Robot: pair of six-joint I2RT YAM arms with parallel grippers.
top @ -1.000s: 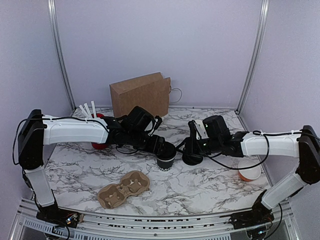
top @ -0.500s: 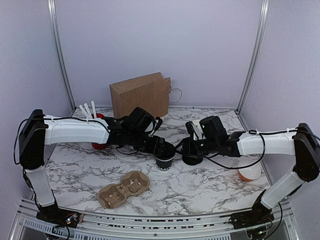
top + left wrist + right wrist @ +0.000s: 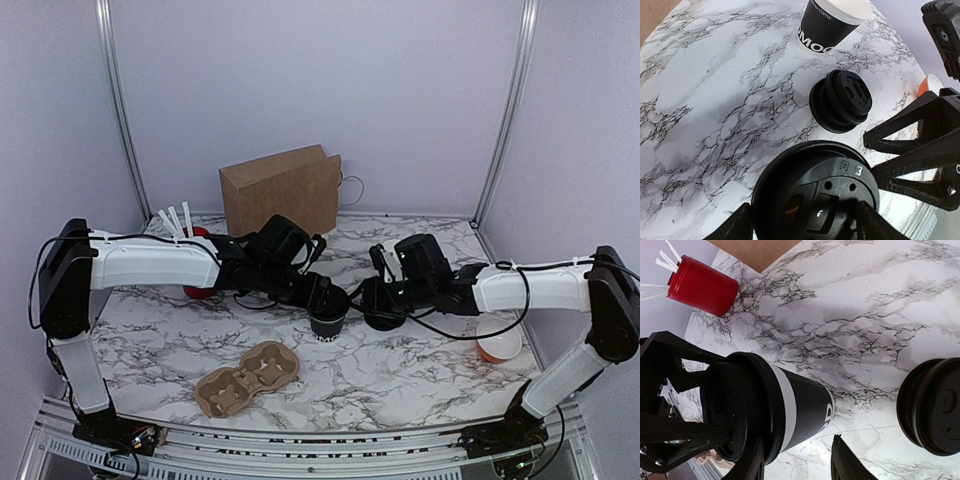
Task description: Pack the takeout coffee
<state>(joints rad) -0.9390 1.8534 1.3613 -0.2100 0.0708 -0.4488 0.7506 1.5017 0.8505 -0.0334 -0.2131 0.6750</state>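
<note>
The takeout coffee (image 3: 330,322), a small black paper cup with white print and a black lid (image 3: 815,192), stands on the marble table (image 3: 420,370) near the middle. My left gripper (image 3: 322,297) comes down on it from the left. Its fingers (image 3: 737,225) press both sides of the lid, shut on the cup. My right gripper (image 3: 365,297) is close on the cup's right side. Its jaws (image 3: 798,438) are open, and the cup's wall (image 3: 805,407) lies just past the fingertips (image 3: 844,460).
A stack of black lids (image 3: 386,318) sits right of the cup. A cardboard cup carrier (image 3: 248,378) lies near the front. A brown paper bag (image 3: 280,190) stands at the back, a red cup of white sticks (image 3: 702,285) at the left. An open black cup (image 3: 832,22) and an orange cup (image 3: 497,340) stand to the right.
My right gripper has barely moved and stays close to the cup's side. The left gripper and the cup have stayed put.
</note>
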